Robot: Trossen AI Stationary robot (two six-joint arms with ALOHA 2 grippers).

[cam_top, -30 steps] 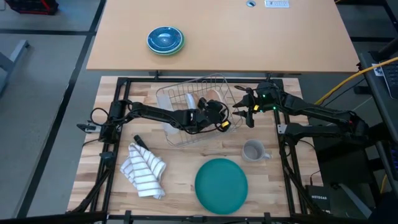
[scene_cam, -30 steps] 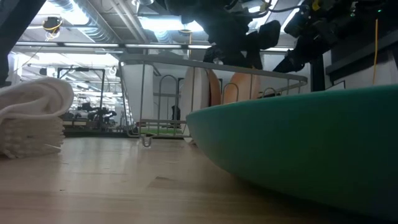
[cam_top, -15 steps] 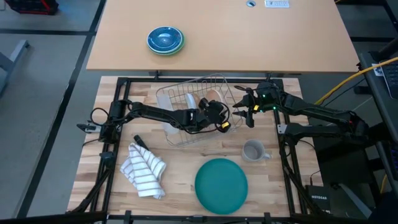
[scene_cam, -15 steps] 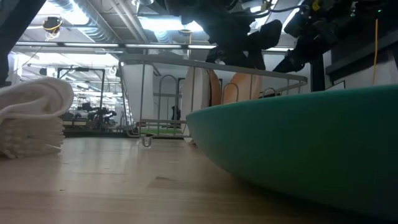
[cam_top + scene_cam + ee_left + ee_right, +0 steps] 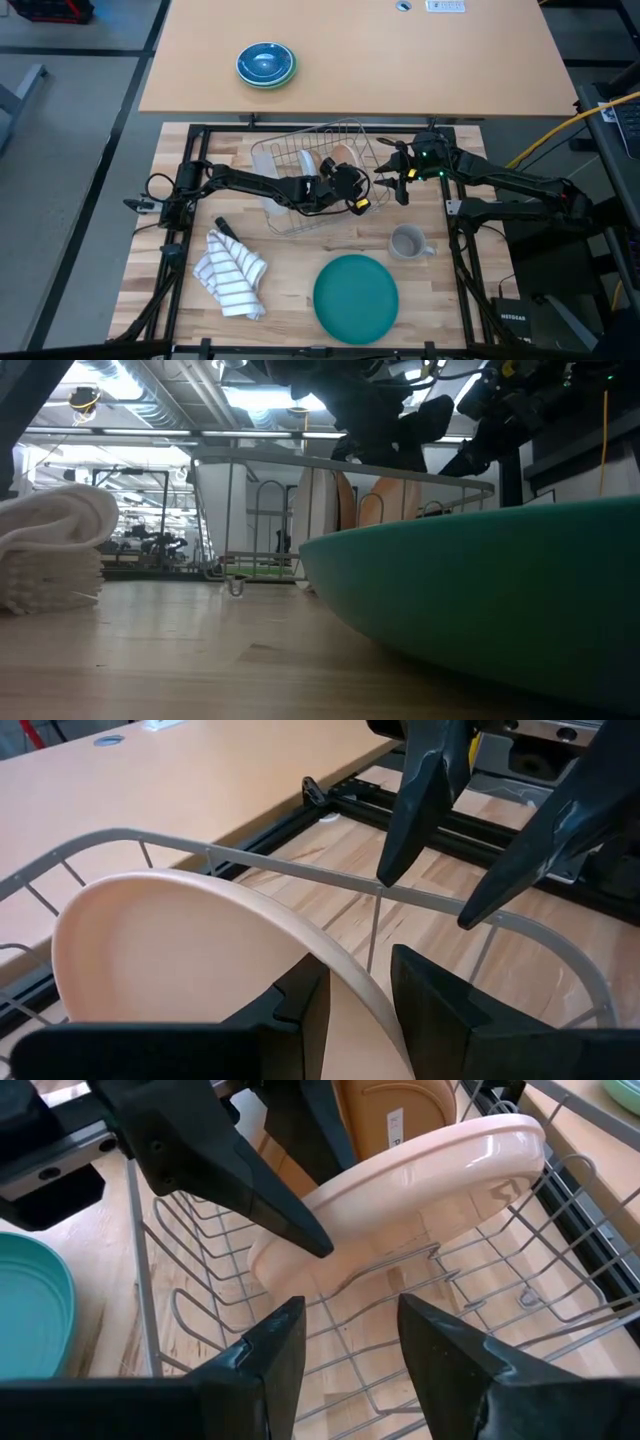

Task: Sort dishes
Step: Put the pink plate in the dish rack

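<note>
— Where is the left gripper (image 5: pixel 352 192) just now?

— Over the wire rack (image 5: pixel 300 158) in the middle of the counter (image 5: pixel 290 300). Its two fingers (image 5: pixel 440 1020) pinch the rim of the tan plate (image 5: pixel 180 955), one on each side, and the plate stands on edge among the wires.

— And the right gripper (image 5: pixel 392 178)?

— Just beside the rack's right end, fingers spread, nothing between them. In the left wrist view those two dark fingers (image 5: pixel 425 790) hang above the rack's top wire.

— The other plates?

— The small white plate (image 5: pixel 326 165) stands upright in the rack, close beside the tan one. From the right wrist view a pale plate (image 5: pixel 400 1190) leans across the wires with a browner one (image 5: pixel 395 1120) behind it. The big green plate (image 5: pixel 356 297) lies flat on the counter near its front edge, well apart from the rack.

— Anything else about?

— A grey mug (image 5: pixel 407 242) sits between the rack and the green plate, to the right. A striped cloth (image 5: pixel 232 272) lies crumpled at the front left. On the farther tan table, blue bowls (image 5: pixel 265 64) sit stacked.
</note>
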